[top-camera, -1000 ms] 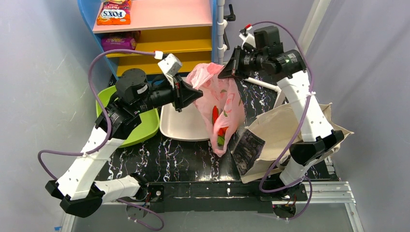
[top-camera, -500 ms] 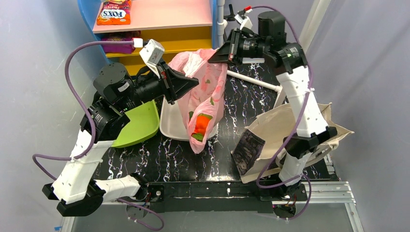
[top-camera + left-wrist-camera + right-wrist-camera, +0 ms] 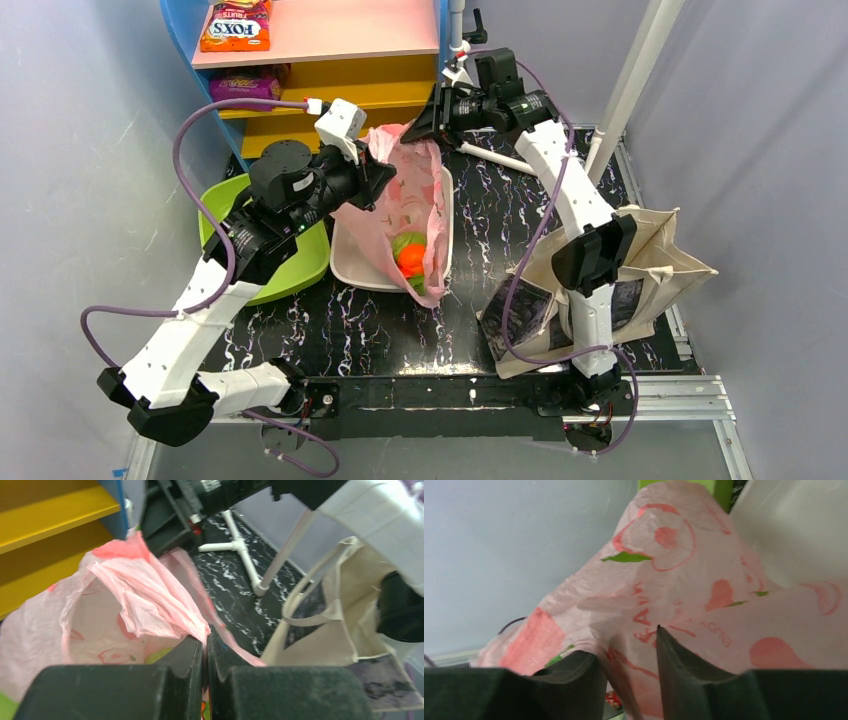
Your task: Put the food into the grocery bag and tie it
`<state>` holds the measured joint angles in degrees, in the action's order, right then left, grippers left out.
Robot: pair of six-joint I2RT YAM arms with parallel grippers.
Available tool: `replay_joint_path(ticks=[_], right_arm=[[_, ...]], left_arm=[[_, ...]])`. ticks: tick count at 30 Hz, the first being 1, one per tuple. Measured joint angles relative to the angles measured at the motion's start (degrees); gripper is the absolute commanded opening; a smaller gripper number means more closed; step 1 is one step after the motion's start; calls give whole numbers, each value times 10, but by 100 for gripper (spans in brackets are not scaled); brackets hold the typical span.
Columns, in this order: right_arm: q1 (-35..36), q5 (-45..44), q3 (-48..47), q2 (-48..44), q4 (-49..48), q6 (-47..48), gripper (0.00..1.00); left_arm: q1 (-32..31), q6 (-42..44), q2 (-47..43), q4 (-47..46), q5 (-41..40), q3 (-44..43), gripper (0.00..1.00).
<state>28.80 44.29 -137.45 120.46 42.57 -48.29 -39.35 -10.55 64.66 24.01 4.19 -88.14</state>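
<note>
**Bag mouth sits between my two end effectors, load hanging toward the near edge**

Starting at the left edge of the table (image 3: pixel 400 335): the green plate (image 3: pixel 295 272) lies under my left arm, out of play. Just right of it, the left end effector (image 3: pixel 205 647) is closed flat, with a pinch of pink film caught between its pads. That is the left lip of the grocery bag (image 3: pixel 408 190).

The bag hangs above the white tray (image 3: pixel 350 262), mid-table and a little left of centre. Its long axis runs from the far edge toward the near edge, drifting slightly right as it comes nearer. The mouth points to the far edge and upward. The weighted bottom points to the near edge, where the orange fruit (image 3: pixel 411 261) and the green vegetable (image 3: pixel 404 243) show through the film. The food looks loaded, so I judge tying is the step in hand.

Further right, at the far lip of the mouth, the right end effector (image 3: pixel 629 652) has its fingers apart. Film runs through the gap, and I see no clamp on it. Both arms are at the mouth end, but only the left has a hold.

The tie turns on that gap: the right side must catch its lip opposite the left one. The canvas tote (image 3: pixel 645 265) slumps at the right edge, well apart from the bag.
</note>
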Motion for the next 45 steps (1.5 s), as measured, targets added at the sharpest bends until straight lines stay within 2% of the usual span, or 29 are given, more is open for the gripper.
replay_joint_path(ticks=[3, 8, 11, 17, 21, 26, 30, 38, 45], right_arm=[[-14, -27, 3, 1, 15, 32, 74], [-30, -91, 47, -55, 26, 103, 79], [-25, -125, 133, -145, 22, 140, 81], [27, -162, 358, -360, -64, 187, 83], [79, -193, 454, -428, -129, 194, 84], [176, -248, 537, -455, -205, 191, 85], [232, -253, 590, -455, -277, 183, 85], [304, -289, 624, -437, -356, 187, 82], [321, -331, 658, -437, -386, 170, 74]], left_arm=[[-1, 15, 0, -3, -46, 10, 0], [4, 24, 10, -5, -104, 10, 0], [15, 19, 32, 2, -125, 1, 0], [47, -4, 84, 11, -148, -22, 0], [56, -16, 111, 19, -153, -43, 0], [66, -22, 143, 37, -158, -95, 0], [73, -23, 150, 48, -158, -128, 0], [74, -23, 150, 60, -158, -141, 0], [76, -21, 150, 63, -158, -141, 0]])
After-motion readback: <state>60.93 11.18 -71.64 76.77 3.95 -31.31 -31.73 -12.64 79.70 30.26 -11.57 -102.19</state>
